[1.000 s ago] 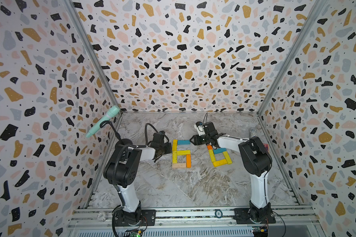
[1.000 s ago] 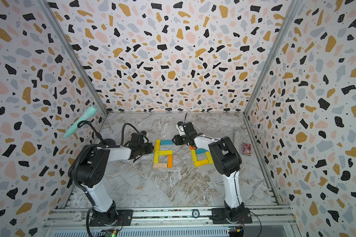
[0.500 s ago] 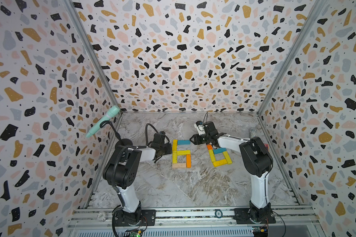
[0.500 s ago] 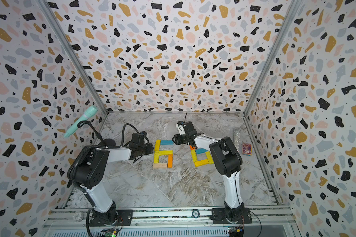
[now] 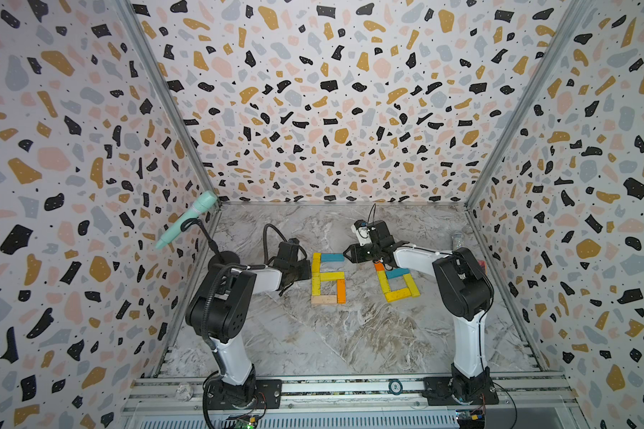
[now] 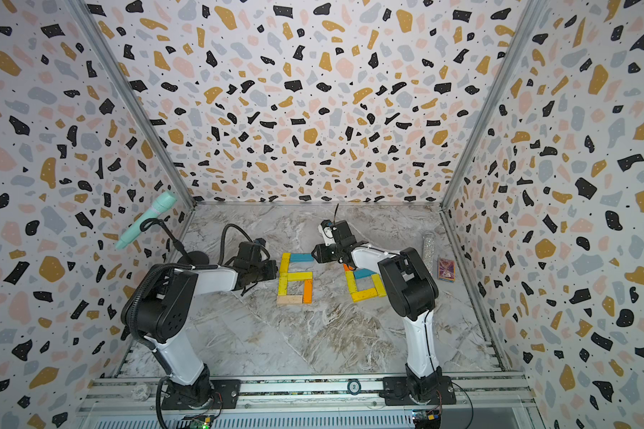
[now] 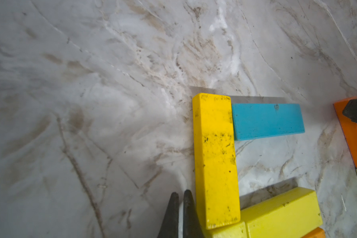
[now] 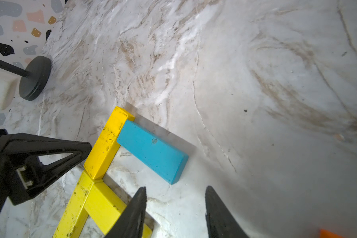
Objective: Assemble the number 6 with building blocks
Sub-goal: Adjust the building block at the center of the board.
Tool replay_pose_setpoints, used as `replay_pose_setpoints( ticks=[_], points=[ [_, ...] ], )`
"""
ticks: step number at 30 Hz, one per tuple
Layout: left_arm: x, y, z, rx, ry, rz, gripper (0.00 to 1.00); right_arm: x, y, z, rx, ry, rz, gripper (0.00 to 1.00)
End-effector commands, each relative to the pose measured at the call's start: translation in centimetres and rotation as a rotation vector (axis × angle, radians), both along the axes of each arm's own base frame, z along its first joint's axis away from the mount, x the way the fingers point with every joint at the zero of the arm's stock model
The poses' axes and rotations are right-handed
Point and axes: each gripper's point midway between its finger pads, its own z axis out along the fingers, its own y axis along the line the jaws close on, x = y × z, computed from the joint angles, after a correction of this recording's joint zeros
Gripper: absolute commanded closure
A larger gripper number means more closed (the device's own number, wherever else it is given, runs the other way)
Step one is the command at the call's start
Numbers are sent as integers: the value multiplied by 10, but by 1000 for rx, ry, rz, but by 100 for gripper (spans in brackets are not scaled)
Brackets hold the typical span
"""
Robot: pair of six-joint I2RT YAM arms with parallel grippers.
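1. Across both top views, a marble-print surface (image 5: 331, 334) fills a booth of terrazzo-print walls (image 5: 331, 111). A metal rail (image 5: 331, 388) on the 6 o'clock edge carries the arm bases at 7 and 5 o'clock.
2. The building blocks (image 5: 328, 276) lie flat just past centre toward 12 o'clock, in two figures set apart.
3. The left figure reads as a 6. It has a yellow stem and mid bar, a blue plank (image 5: 332, 257) as top bar, an orange plank (image 5: 341, 291) as lower right side and a bare wood plank (image 5: 324, 299) as base.
4. The right figure (image 5: 396, 284), at its 3 o'clock, is a loop of yellow and blue planks with an orange stub (image 5: 378, 266) above the stem.
5. The left claw (image 5: 307, 270) sits at 9 o'clock of the 6, jaws pressed together, gripping nothing. Its tip is right beside the upper yellow plank (image 7: 214, 156); I cannot tell if they touch.
6. The right claw (image 5: 347, 253) is at 3 o'clock of the blue plank, jaws partly apart and empty.
7. A mint microphone (image 5: 186, 219) on a black stand stands at 10 o'clock.
8. A top view shows a glittery tube (image 6: 429, 252) and a red patterned box (image 6: 445, 269) at the 3 o'clock edge.
9. Only the wrist views show the jaw gaps and the dark scuffs on the yellow plank.
10. The right wrist view also shows the stand base (image 8: 35, 78).
11. Only the top views show the bare wood plank.
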Motion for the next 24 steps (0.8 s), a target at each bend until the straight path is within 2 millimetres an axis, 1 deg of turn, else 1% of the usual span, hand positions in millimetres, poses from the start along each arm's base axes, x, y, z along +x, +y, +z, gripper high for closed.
replay_pose_setpoints(
  ticks=[1,11,13,24],
  points=[
    [-59,14,-51,85,242,-29,100,-2,0,26,16,-46,5,52],
    [-57,7,-47,62,227,-51,100,-2,0,24,16,-41,4,52],
    [-58,4,-46,58,226,-63,100,-3,0,24,16,-40,4,52],
    [-63,1,-49,63,235,-69,100,-3,-1,25,15,-45,3,52]
  ],
)
